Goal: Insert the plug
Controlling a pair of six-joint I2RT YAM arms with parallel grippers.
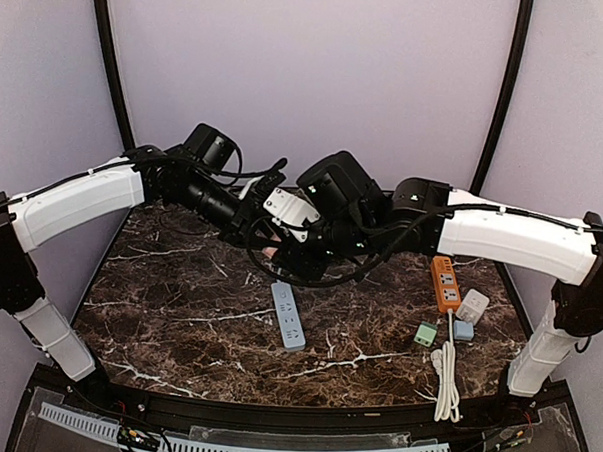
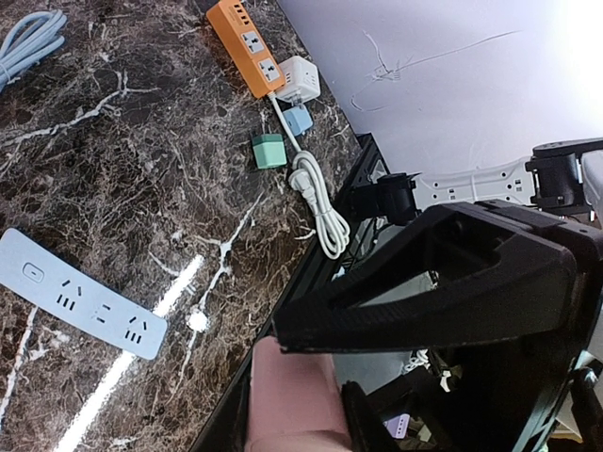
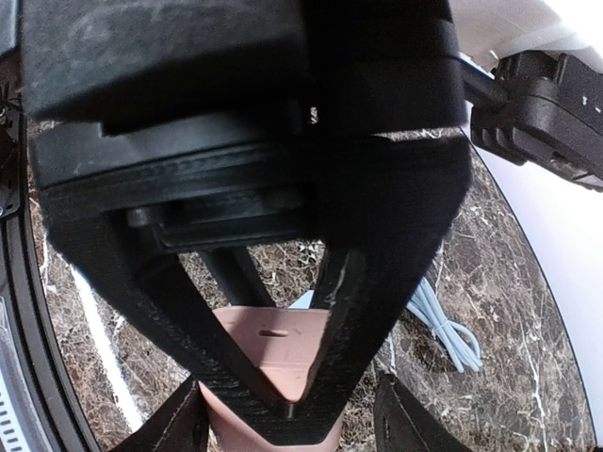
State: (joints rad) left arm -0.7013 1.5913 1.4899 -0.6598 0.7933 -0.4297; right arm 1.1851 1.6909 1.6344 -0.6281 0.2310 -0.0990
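A pink plug block [image 1: 268, 253] with a slot in its face hangs above the table's middle, where both grippers meet. My left gripper [image 1: 271, 243] is shut on it. In the left wrist view the plug [image 2: 287, 395] sits beside a black finger [image 2: 363, 419], under the right gripper's big black finger. My right gripper [image 1: 292, 252] has its fingers drawn into a V [image 3: 287, 410] over the pink plug [image 3: 273, 344], but is opening. A light blue power strip [image 1: 289, 315] lies flat below and also shows in the left wrist view [image 2: 80, 306].
At the right stand an orange power strip [image 1: 444, 283], a white cube socket [image 1: 472, 306], a green adapter [image 1: 425, 335], a small blue adapter [image 1: 463, 330] and a coiled white cable [image 1: 445, 377]. A light blue cable [image 3: 448, 325] lies behind. The marble table's front edge [image 2: 283, 301] is close.
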